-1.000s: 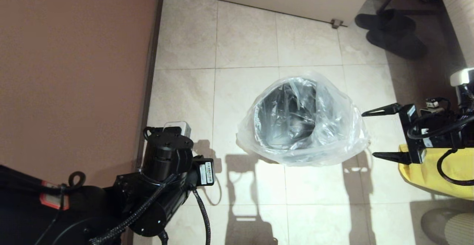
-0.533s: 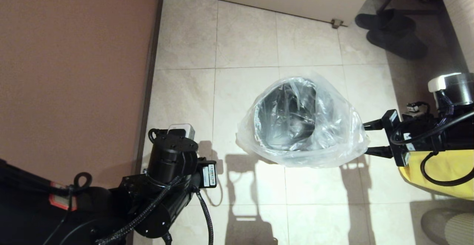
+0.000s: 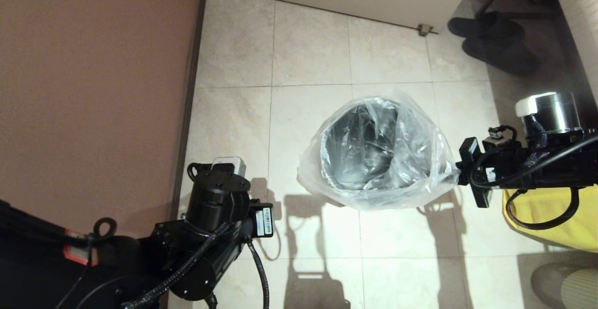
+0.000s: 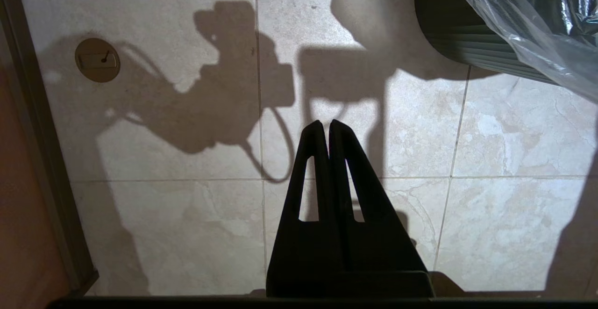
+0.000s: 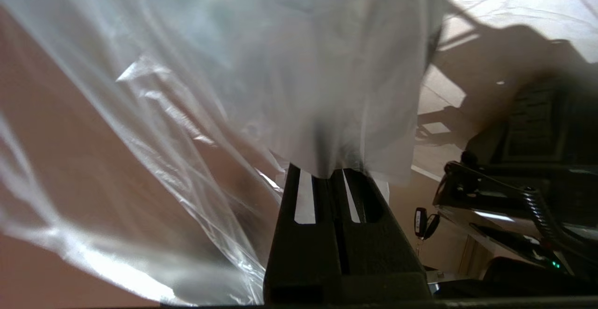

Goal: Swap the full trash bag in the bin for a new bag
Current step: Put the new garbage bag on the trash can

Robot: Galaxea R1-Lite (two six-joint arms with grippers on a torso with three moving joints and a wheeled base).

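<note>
Bin (image 3: 359, 157) wears the new bag (image 3: 420, 178), loosely draped; the right gripper (image 5: 334, 171) pinches its film at the 3 o'clock edge. Left gripper (image 4: 325, 126), jaws closed and empty, hangs at 8 o'clock. Next, likely, tugging the film down over the rim.

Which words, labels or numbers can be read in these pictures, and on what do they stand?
No text can be read.
White barcode sticker on the left arm: print too small to read.
Red label on the robot's body: too small and partly hidden.
</note>
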